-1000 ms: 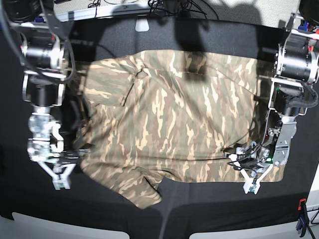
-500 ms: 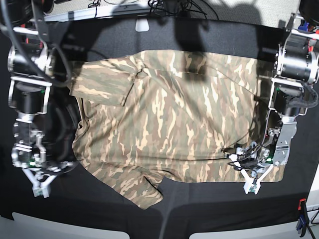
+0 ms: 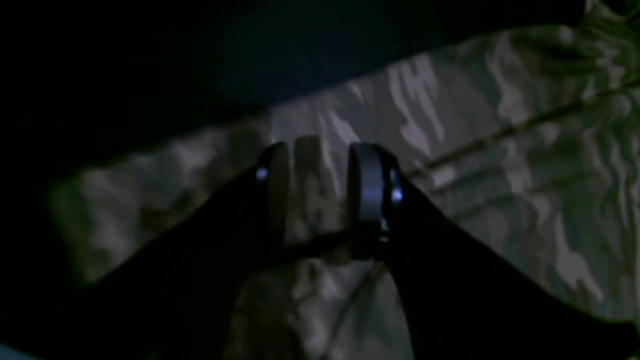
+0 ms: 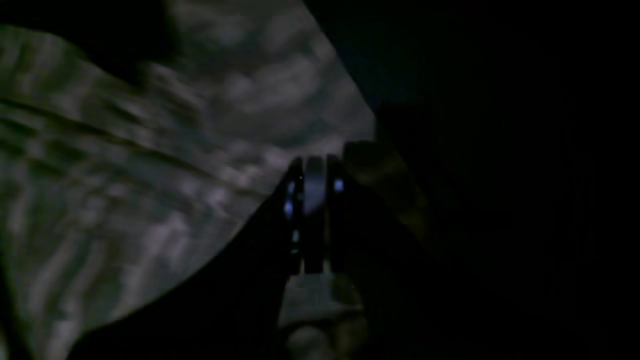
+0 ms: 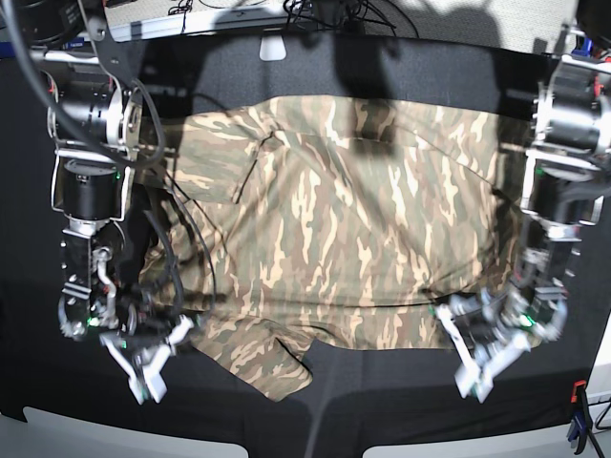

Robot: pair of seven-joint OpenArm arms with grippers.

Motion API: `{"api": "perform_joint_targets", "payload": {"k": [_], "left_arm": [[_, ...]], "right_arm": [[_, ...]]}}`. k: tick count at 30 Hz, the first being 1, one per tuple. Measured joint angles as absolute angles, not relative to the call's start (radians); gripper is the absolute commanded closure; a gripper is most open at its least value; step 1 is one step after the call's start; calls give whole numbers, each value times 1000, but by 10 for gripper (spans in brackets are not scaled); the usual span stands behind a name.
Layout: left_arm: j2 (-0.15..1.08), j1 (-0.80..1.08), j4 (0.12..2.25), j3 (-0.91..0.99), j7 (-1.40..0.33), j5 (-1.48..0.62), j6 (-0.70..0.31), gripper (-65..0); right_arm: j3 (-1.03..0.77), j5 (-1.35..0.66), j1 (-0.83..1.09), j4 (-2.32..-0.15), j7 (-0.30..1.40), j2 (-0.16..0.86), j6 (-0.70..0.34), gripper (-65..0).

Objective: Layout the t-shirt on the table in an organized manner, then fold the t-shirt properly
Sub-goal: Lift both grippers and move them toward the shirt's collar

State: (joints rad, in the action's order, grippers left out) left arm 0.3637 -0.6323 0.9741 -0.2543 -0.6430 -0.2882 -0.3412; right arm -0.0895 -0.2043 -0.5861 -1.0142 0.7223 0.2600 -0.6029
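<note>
Base view was evenly lit from overhead; arm shadows fell across the top of the t-shirt (image 5: 344,229) and the table (image 5: 401,410). Both lower arms were motion-blurred there. Both wrist views were very dim, underexposed and soft, camouflage print smeared, the right wrist view worse. Small bluish glints showed on the fingers (image 3: 367,185).

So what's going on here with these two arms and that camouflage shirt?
A two-armed robot is working on a camouflage t-shirt spread over a black-covered table. Both arms reach down at the shirt's near edge. The left pincer has its fingers apart over the fabric near a corner, gripping nothing that shows. The right pincer is shut at the shirt's other side; whether it pinches cloth is unclear. The shirt is wrinkled, not yet folded.
</note>
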Motion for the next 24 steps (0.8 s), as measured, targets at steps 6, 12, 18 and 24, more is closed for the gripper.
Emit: {"api": "perform_joint_targets", "payload": {"k": [6,12,18,24], "left_arm": [[459,-434,1254,-257,-685,-293,-342,-183],[536,-238,1542,-256,-687,-326,-340,-183],[537,-103,1757,-258,-738,-337,-337,-183],[538,-8,1836,-258,-821,-335,-281,-183]], "right_arm": [[-89,-204,-435,-1270,740,261,-601,0],[-88,-207,-246,-1610,810,260,-604,0],[-88,-241,-59,-1917,945,263,-659,0],[-71,-311,54,-1990,970,263,-685,-176]]}}
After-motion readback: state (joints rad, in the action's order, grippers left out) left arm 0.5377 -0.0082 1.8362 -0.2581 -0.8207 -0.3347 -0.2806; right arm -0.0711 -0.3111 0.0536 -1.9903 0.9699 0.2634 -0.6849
